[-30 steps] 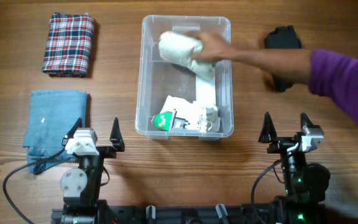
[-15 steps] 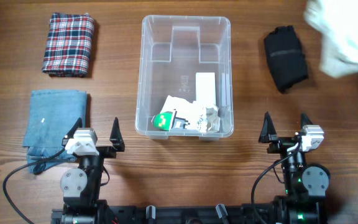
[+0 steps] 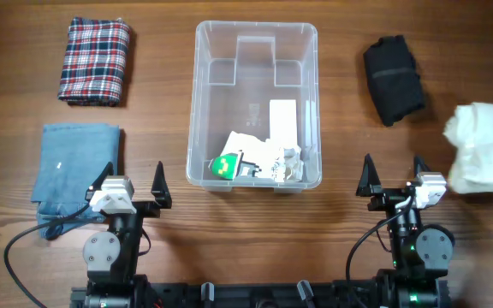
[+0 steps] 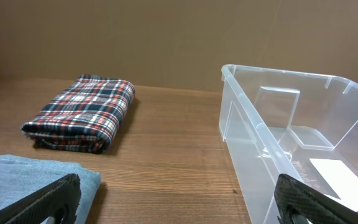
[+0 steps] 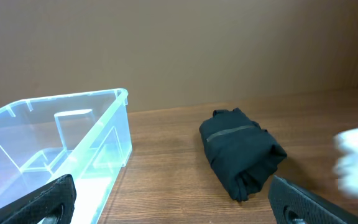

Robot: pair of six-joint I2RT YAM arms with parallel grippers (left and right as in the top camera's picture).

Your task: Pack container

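Worktop [image 3: 255,231], seen from the robot's side.

- Container [image 3: 234,107]: stands mid-worktop, at the far side between the two arms, open top up. A white label [image 3: 282,120] shows on its base. At its near end lies a crumpled white packet with a green mark [image 3: 255,162]. The far half is bare plastic.
- Left fingers [image 3: 159,184]: spread wide, grasping nothing, parked at the near edge just short of the container's near-left corner.
- Right fingers [image 3: 366,178]: likewise spread wide and grasping nothing, near the container's near-right corner.
- Left of the container: a folded plaid cloth [image 3: 95,62] at the far side and a folded blue cloth [image 3: 75,175] nearer. The two lie apart. The blue one lies just beside the left arm.
- Right of the container: a rolled black cloth [image 3: 393,79], clear of the container wall.
- Far right edge: a white bundle [image 3: 484,147], blurred. Cannot tell whether it rests on the worktop.
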